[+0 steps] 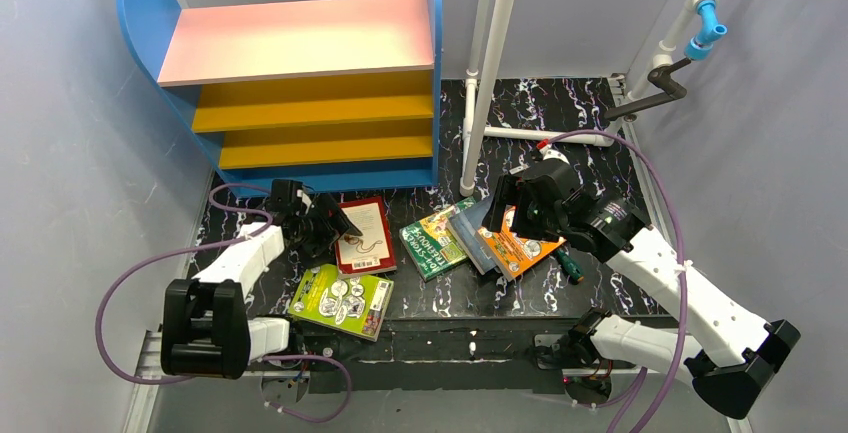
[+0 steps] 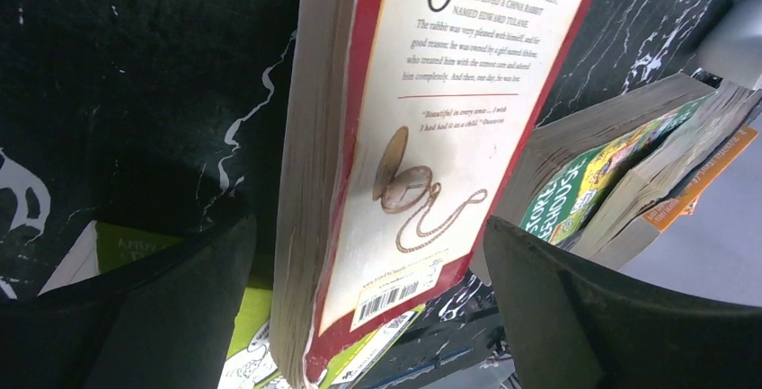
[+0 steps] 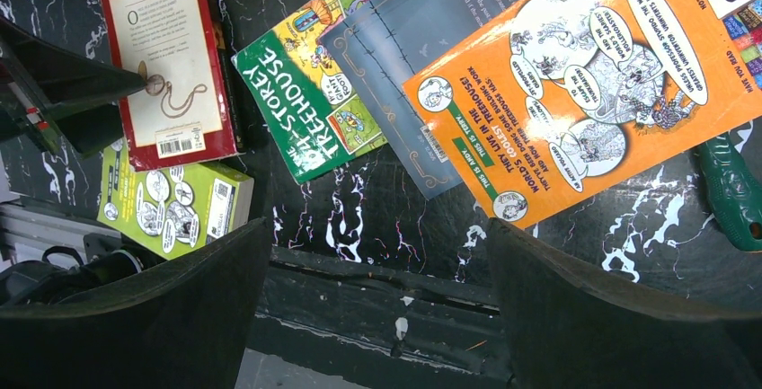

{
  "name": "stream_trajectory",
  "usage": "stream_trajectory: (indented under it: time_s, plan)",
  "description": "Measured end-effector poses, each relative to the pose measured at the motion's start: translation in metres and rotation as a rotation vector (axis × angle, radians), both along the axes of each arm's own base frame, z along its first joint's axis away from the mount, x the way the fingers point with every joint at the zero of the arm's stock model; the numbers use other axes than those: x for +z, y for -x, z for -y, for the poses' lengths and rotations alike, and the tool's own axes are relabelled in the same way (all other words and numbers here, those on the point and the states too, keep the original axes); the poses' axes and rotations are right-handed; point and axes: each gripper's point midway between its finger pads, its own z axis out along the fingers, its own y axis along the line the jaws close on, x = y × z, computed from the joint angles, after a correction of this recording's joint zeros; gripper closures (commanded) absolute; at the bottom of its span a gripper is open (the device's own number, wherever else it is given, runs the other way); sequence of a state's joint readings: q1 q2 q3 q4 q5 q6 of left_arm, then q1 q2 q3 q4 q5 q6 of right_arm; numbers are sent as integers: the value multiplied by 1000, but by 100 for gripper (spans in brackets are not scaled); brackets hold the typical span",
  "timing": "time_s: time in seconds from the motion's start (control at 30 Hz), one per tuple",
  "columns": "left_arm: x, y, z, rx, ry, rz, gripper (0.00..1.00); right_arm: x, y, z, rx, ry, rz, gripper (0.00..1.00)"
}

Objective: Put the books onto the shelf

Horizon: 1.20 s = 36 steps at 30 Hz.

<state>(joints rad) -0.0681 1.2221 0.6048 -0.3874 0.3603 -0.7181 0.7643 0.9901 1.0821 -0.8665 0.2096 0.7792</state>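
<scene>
Hovering low over the red-bordered book [image 1: 368, 235], the left gripper [image 1: 345, 225] has its fingers [image 2: 162, 317] spread wide. In the left wrist view one finger stands to each side of the book's barcode end, with a gap on both sides, so it has hold of nothing. The lime-green cartoon book [image 1: 340, 301] lies just beside that end, nearest the front edge of the black marbled table [image 1: 450, 298].

The right gripper [image 1: 497, 215] hangs above the other three books, its fingers [image 3: 629, 317] also fully apart and empty. Those three lie in an overlapping fan: the green Treehouse book [image 3: 305, 92], the dark blue book [image 3: 395, 75] and, uppermost, the orange illustrated book [image 3: 575, 75]. A green-handled screwdriver [image 3: 732, 191] lies just beside the orange book's edge.

All five books lie flat on the table in front of the shelf [image 1: 300, 83], which stands at the far left with its pink top board above the yellow shelves.
</scene>
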Motion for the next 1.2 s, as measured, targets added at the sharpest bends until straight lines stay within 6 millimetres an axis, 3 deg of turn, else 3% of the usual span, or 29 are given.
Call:
stream_trajectory:
  time_s: [0.23,0.43,0.53,0.73,0.9,1.2]
  plan:
    - [-9,-9,13,23,98,29,8,0,0,-1,3,-5,-2,3]
    - [-6,-11,22,25,162,76,23,0,1,-2,5,-9,-5,3]
    - [-6,-8,21,31,158,87,36,0,1,-2,5,-10,-5,3]
    - [-7,-11,18,50,145,96,73,1,1,-4,10,-19,-6,3]
    - [-10,-8,16,58,135,85,93,0,1,-6,16,-23,-14,3]
    - [6,-9,16,51,136,123,100,-4,1,-16,35,-48,-29,3]
